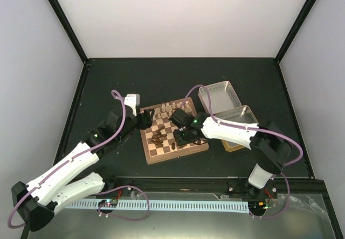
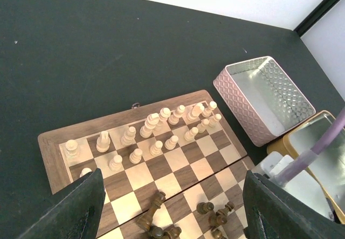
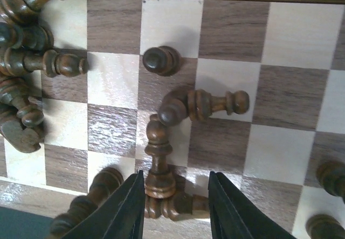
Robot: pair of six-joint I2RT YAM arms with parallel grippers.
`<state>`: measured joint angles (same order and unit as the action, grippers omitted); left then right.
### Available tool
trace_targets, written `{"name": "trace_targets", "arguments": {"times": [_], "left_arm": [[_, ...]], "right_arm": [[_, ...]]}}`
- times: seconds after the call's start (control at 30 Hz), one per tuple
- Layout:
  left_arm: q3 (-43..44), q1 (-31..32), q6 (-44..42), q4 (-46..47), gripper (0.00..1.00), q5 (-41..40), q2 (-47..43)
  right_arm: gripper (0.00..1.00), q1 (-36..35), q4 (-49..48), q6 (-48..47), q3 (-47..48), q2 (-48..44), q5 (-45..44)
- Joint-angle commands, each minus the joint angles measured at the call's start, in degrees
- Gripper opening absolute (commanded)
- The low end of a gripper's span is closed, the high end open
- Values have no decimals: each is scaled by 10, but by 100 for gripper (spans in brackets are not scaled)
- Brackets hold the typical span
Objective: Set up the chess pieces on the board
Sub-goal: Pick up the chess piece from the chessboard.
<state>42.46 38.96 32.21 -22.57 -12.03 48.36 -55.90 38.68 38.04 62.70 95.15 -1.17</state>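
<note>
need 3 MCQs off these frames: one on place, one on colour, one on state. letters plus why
1. Where do the tin halves lie relative to the board?
A. To its left
B. To its right
C. On top of it

2. Which set stands in rows along the board's far edge?
A. Dark brown
B. Pale cream
C. Both

3. Most dark pieces are:
A. Toppled in heaps on the board
B. Upright in rows
C. Inside a tin

1 B: the top view shows both beside the board's right edge.
2 B: the left wrist view shows the cream pieces upright in two rows.
3 A: the right wrist view shows them lying across the squares.
</note>
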Motion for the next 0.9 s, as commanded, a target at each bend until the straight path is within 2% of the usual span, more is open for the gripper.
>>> {"name": "trace_targets", "arguments": {"times": [0.0, 0.4, 0.6, 0.87], "left_arm": [[-6, -5, 8, 3, 72, -11, -12], [-7, -7, 9, -1, 72, -10, -11], [-8, -9, 10, -1, 72, -10, -12], [-28, -11, 26, 10, 72, -11, -22]], "right_arm": [[32, -2, -6, -35, 24, 23, 12], [25, -2, -10, -57, 47, 75, 6], [15, -2, -20, -62, 46, 87, -5], [11, -1, -91, -67, 17, 21, -21]]}}
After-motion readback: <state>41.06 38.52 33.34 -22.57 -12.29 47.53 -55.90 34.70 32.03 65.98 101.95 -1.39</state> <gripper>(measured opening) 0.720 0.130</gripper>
